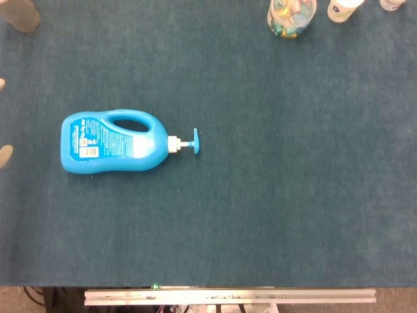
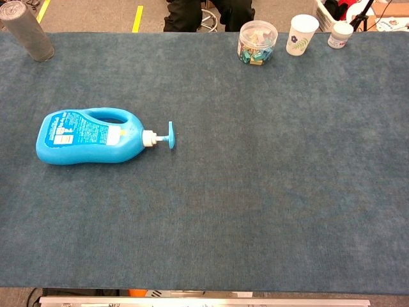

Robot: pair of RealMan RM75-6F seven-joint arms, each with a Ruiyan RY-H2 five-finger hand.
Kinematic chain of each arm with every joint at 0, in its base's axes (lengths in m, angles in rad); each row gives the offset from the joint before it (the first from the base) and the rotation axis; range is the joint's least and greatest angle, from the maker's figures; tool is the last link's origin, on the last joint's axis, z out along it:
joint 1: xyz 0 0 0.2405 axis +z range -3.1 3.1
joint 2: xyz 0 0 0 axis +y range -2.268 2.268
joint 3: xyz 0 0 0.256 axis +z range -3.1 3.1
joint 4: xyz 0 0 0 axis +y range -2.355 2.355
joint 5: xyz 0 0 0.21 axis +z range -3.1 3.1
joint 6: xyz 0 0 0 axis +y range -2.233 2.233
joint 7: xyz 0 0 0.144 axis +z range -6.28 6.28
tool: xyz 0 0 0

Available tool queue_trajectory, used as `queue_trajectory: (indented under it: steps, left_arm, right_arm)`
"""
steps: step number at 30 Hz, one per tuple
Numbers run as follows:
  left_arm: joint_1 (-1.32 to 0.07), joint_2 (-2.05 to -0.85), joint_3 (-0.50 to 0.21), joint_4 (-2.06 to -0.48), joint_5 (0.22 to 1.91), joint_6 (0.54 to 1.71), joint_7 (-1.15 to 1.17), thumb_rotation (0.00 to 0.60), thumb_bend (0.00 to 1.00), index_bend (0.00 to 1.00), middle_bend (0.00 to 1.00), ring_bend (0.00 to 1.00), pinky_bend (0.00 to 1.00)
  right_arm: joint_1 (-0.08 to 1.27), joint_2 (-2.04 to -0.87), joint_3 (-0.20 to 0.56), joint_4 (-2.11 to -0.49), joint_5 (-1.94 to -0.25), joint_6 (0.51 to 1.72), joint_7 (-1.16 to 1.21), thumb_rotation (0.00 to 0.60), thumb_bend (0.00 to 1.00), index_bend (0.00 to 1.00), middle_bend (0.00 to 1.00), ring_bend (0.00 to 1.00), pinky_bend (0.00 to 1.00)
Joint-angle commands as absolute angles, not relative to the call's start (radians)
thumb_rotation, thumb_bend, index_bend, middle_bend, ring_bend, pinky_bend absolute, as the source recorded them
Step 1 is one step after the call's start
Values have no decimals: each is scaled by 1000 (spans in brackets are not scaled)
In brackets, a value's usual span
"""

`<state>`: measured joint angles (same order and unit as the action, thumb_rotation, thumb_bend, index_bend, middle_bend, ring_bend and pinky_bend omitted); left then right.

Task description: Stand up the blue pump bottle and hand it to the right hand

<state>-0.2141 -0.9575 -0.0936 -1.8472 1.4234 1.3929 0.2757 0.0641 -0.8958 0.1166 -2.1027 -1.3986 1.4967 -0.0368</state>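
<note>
The blue-carpeted table [image 2: 268, 192] carries the blue pump bottle [image 2: 86, 136], lying on its side at the left, pump pointing right. At the far edge stand a grey cylinder [image 2: 25, 30], a clear jar [image 2: 257, 42] and a paper cup [image 2: 301, 34]. Pale tips at the head view's left edge are perhaps the left hand [image 1: 4, 155]; whether its fingers are apart or together I cannot tell. The right hand shows in neither view.

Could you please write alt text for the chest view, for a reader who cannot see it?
A blue pump bottle lies on its side on the left part of a table covered in dark teal cloth, its pump head pointing right. Along the far edge stand a grey cylinder, a clear jar of colourful clips, a white cup and a small white tub.
</note>
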Motion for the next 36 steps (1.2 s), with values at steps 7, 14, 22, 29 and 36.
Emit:
queue_trajectory:
  steps: [7, 14, 22, 29, 36]
  left_arm:
    - [-276, -929, -97, -1879, 1486, 1309, 161, 600, 184, 109, 73, 13, 151]
    - [-374, -913, -96, -1892, 1554, 1178, 52, 600, 183, 109, 73, 12, 151]
    - [-485, -947, -94, -1874, 1600, 1041, -1, 600, 184, 109, 73, 13, 151]
    - [-549, -1038, -98, -1856, 1563, 968, 44, 600, 183, 108, 73, 13, 151]
    - [-613, -1120, -105, -1833, 1487, 885, 151, 600, 183, 110, 73, 13, 151]
  right_arm:
    - [85, -877, 152, -2104, -1362, 1489, -31, 600, 196, 254, 305, 207, 267]
    - [111, -852, 184, -2110, -1324, 1470, -33, 600, 196, 254, 305, 207, 267]
    - [130, -846, 195, -2117, -1301, 1451, -44, 600, 196, 254, 305, 207, 267]
    - [133, -852, 189, -2106, -1283, 1437, -41, 600, 196, 254, 304, 207, 267]
    - [137, -853, 187, -2089, -1270, 1425, -32, 600, 196, 254, 305, 207, 267]
